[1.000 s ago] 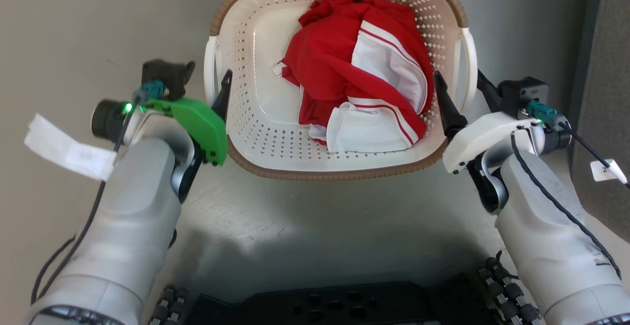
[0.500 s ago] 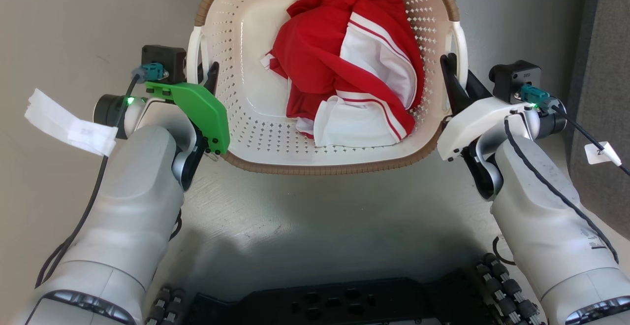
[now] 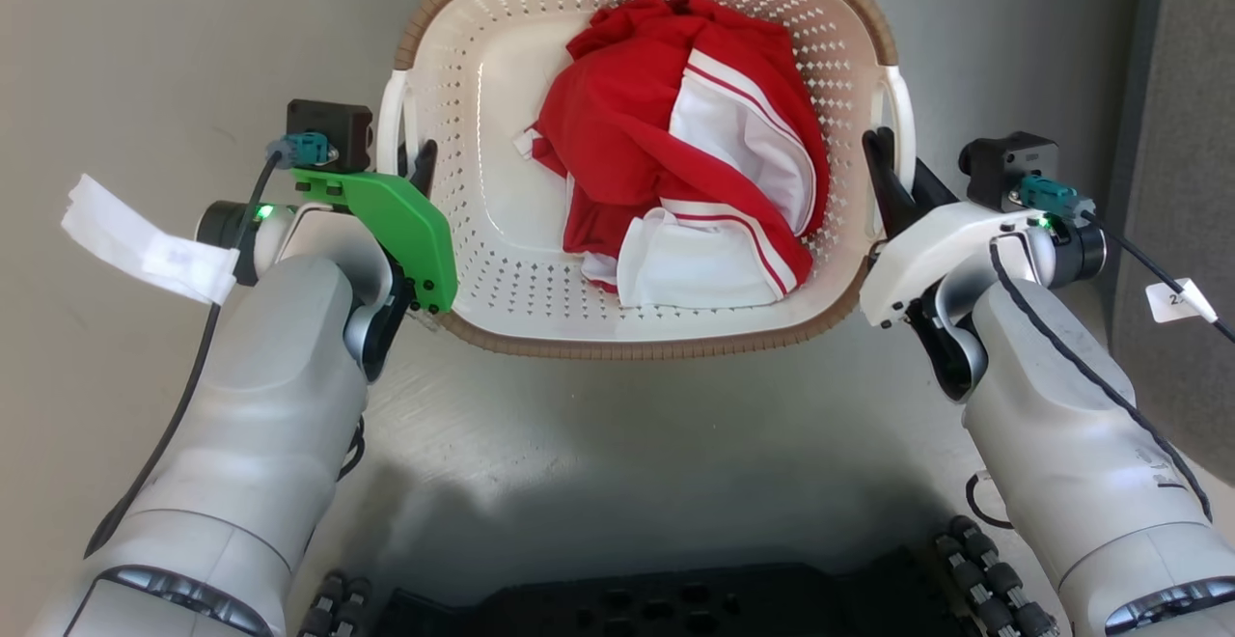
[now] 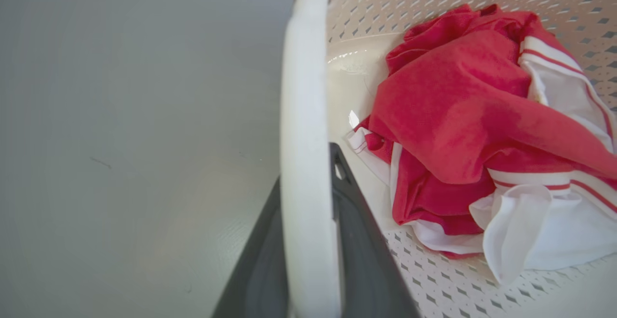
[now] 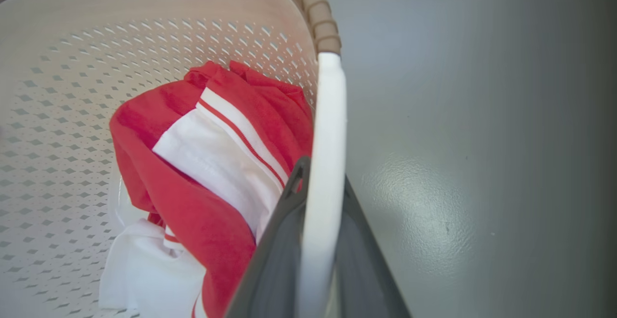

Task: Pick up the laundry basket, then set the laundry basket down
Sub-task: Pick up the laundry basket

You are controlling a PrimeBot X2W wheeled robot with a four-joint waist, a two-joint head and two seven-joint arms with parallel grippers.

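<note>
The cream-white perforated plastic laundry basket (image 3: pixel 637 348), rounded-rectangular with a brown woven-look rim, sits squarely ahead of the robot between its two arms, above a smooth grey floor (image 3: pixel 598 444). Whether its base rests on that floor or hangs just clear of it cannot be told. It looks light and fairly stiff, with thin moulded walls full of holes. A single crumpled red-and-white garment (image 3: pixel 675 164) lies in the bottom a little right of centre, soft and adding little weight. The plastic is glossy and probably slippery, and the walls would likely flex if squeezed. The sensible hold is therefore the one in use, at the two white loop handles on its left and right sides. The left loop handle (image 4: pixel 306 164) runs straight up between the dark fingers (image 4: pixel 359 241) of the left jaws. They are closed snugly on it, one finger inside the basket and one outside. The right loop handle (image 5: pixel 325 164) is taken the same way by the right jaws, their fingers (image 5: pixel 274 260) pressed against either side of the white bar. With a narrow smooth bar in each grip, the basket may swing or slide along the fingers if one arm rises faster than the other, so both sides should travel level and together. Further out, a dark upright panel (image 3: pixel 1192 135) stands beside the right arm, which leaves little room on that side.
</note>
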